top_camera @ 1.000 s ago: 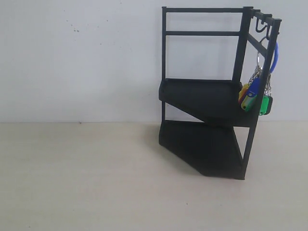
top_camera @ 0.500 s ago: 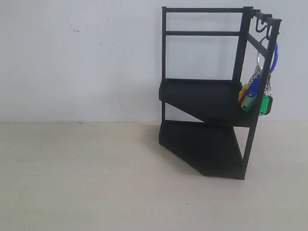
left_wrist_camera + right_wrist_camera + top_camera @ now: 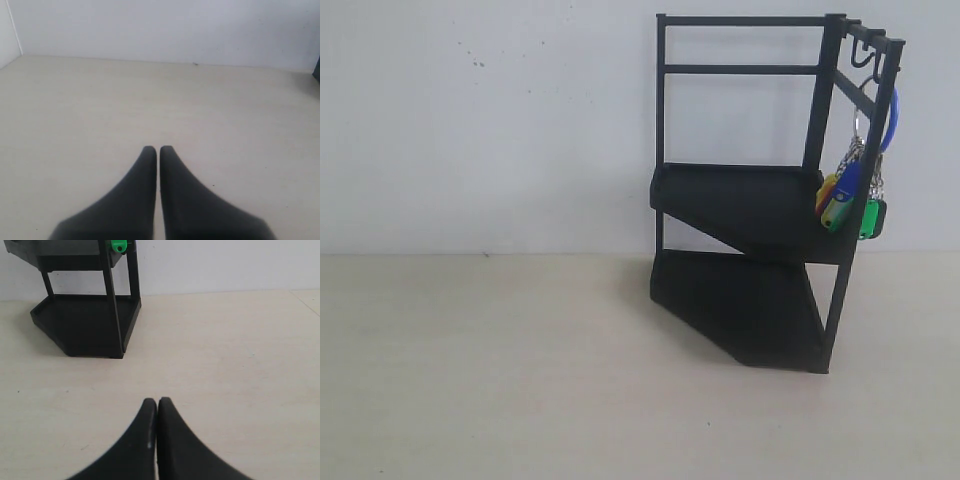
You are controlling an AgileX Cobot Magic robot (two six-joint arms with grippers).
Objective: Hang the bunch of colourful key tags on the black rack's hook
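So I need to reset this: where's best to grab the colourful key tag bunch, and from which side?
Likely the colourful key tag bunch at its tags, below the blue loop: they hang free on the black rack's outer side. Come from there, away from the shelves.

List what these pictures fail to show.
- Exterior view: a post of the black rack hides where the colourful key tag bunch hooks on.
- Right wrist view: the top edge cuts off all but one green tag.
- Left wrist view: only a sliver of rack at the edge.
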